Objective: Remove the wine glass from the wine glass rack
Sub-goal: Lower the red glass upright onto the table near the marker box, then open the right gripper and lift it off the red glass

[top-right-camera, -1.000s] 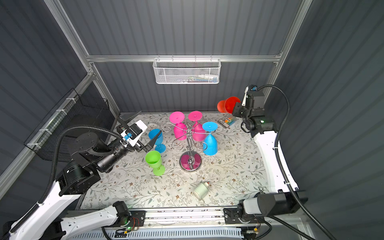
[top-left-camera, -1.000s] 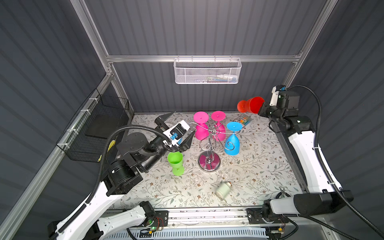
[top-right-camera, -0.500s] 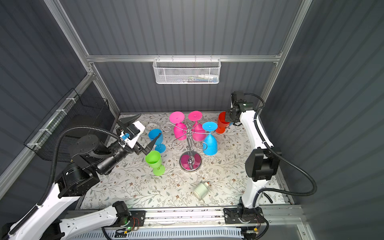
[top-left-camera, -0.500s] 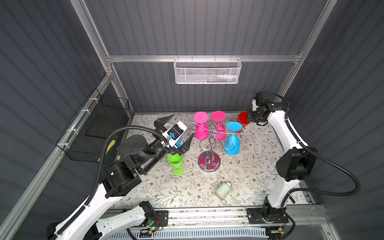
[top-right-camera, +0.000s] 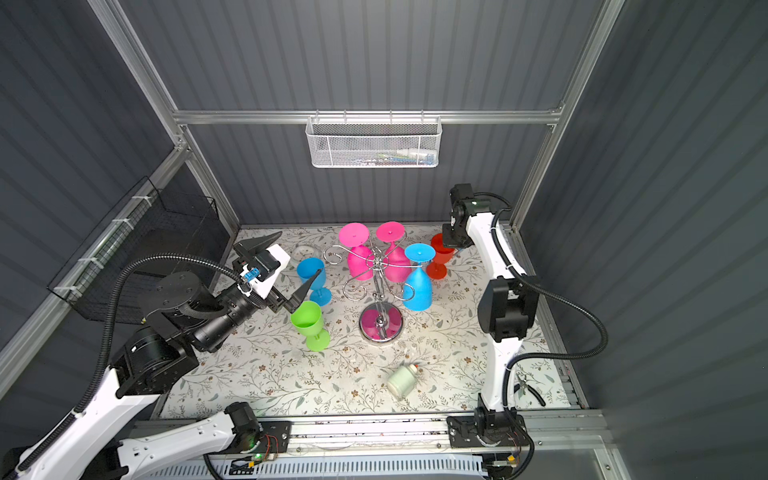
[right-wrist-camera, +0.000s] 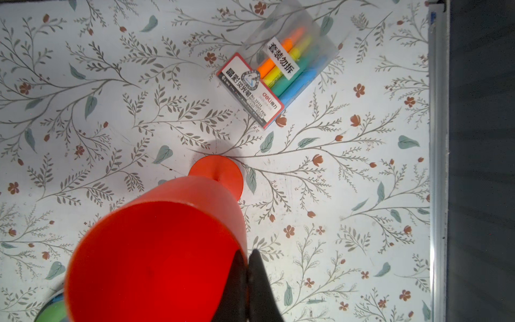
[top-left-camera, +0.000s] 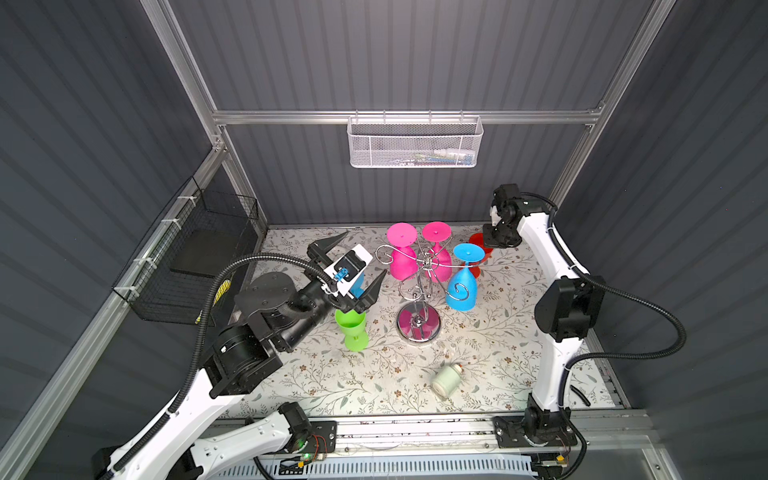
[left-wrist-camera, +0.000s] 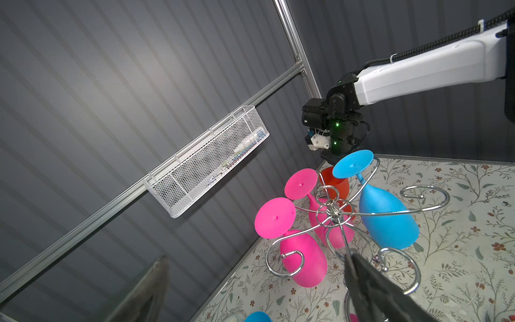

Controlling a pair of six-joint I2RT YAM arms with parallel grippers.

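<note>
The chrome wine glass rack (top-left-camera: 418, 326) (top-right-camera: 381, 324) (left-wrist-camera: 331, 209) stands mid-table. Two pink wine glasses (top-left-camera: 401, 259) (left-wrist-camera: 303, 262) and a blue one (top-left-camera: 461, 291) (left-wrist-camera: 387, 217) hang from it upside down. My left gripper (top-left-camera: 365, 254) (top-right-camera: 300, 253) (left-wrist-camera: 256, 257) is wide open and empty, left of the rack, facing the pink glasses. My right gripper (right-wrist-camera: 246, 255) (top-right-camera: 453, 241) is shut on the rim of a red wine glass (right-wrist-camera: 156, 259) (top-right-camera: 440, 257), which is upright at the back right with its foot down at the table.
A green glass (top-left-camera: 351, 328) and a blue glass (top-right-camera: 311, 274) stand on the table under my left gripper. A white jar (top-left-camera: 444, 380) lies near the front. A highlighter pack (right-wrist-camera: 278, 80) lies beyond the red glass. A black wire basket (top-left-camera: 199, 257) hangs on the left wall.
My right arm has swung down and inward, carrying the red glass from high at the back right to the table. My left gripper has barely shifted and stays open.
</note>
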